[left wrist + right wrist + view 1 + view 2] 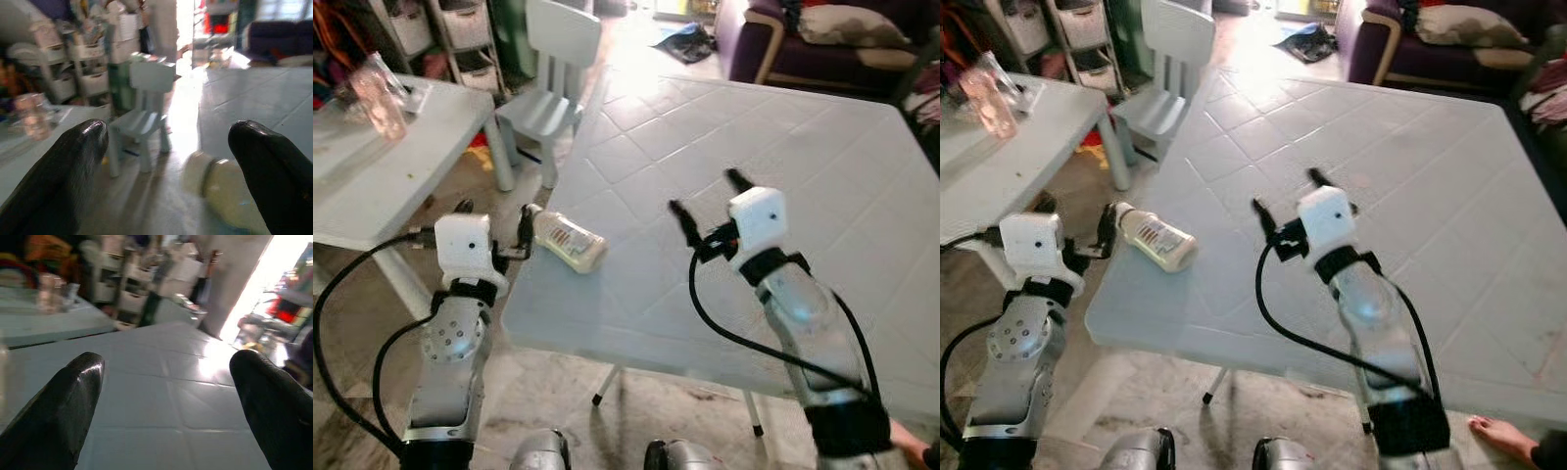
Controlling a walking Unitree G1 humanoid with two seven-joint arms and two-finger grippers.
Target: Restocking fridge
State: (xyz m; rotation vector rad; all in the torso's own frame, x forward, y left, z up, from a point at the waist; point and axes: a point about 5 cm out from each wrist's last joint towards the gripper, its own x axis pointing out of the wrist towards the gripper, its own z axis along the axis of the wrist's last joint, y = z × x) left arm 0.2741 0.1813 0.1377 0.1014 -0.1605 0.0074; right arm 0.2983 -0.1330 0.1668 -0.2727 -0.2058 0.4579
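Observation:
A cream bottle [567,241] with a printed label lies on its side at the near left corner of the pale tiled table [783,147], cap pointing left over the edge. My left gripper [492,219] is open just left of the table edge, its right finger [525,227] close beside the bottle's cap. In the left wrist view the bottle [222,193] is a blur beside one finger [271,171]. My right gripper [707,196] hangs open above the table's middle, holding nothing.
A second white table [372,166] at the left carries a clear wrapped container [380,93]. A small pale chair [553,73] stands beyond the gap between the tables. A purple sofa [822,44] is at the back right. A person's foot [1503,439] is near my right side.

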